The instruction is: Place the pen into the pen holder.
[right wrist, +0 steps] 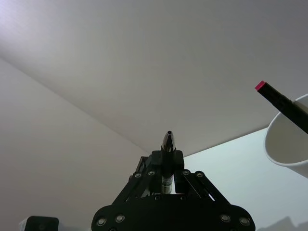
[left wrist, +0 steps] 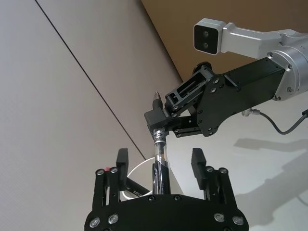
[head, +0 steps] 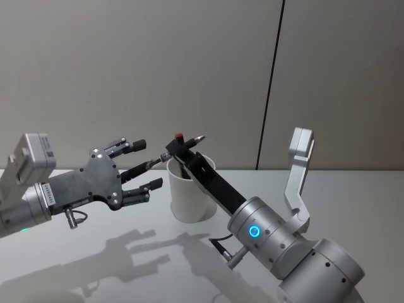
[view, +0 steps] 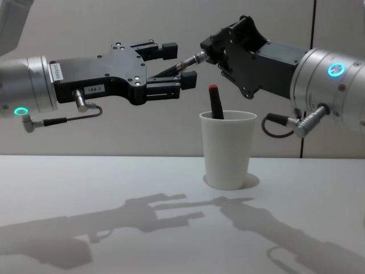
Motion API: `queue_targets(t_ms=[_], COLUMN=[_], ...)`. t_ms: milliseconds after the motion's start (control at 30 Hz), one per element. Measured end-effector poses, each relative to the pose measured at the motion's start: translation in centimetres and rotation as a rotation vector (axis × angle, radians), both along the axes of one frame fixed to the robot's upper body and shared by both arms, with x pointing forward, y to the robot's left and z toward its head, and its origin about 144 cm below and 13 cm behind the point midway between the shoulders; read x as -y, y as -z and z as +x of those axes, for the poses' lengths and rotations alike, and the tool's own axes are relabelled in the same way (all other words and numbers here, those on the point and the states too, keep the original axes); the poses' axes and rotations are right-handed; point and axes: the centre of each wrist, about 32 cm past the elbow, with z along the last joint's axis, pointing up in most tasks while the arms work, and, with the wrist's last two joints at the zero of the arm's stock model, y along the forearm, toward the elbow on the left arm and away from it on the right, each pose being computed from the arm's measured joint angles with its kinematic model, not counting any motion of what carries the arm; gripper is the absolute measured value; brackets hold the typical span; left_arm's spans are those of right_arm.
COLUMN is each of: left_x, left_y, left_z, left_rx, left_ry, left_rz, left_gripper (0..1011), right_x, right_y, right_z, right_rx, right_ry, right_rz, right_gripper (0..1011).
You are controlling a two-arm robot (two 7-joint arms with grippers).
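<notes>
Above the plain white tapered paper cup (view: 227, 149) at centre frame in the chest view, slim black-and-silver pen (left wrist: 160, 149) held at a slant, clamped near its tip end in the right gripper (view: 209, 54), fingers closed on it. Left gripper (view: 177, 65) spread wide around the pen's other end, not gripping. Already inside the cup: a black marker with red cap (view: 215, 101), leaning.
</notes>
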Motion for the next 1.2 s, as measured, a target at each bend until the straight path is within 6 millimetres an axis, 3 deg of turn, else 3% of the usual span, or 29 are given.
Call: queue_targets(t_ms=[267,1200], left_x=[0.0,0.0], left_y=[0.0,0.0], left_z=[0.0,0.0], left_rx=[0.000,0.000], left_ry=[0.000,0.000], left_rz=[0.000,0.000], left_gripper=[1002,1002], right_x=[0.1,4.1], right_y=[-0.1,-3.2], right_z=[0.1,2.9], right_rx=[0.009,0.273], right_ry=[0.008,0.276], right_rz=[-0.008,-0.257], right_gripper=[135,135])
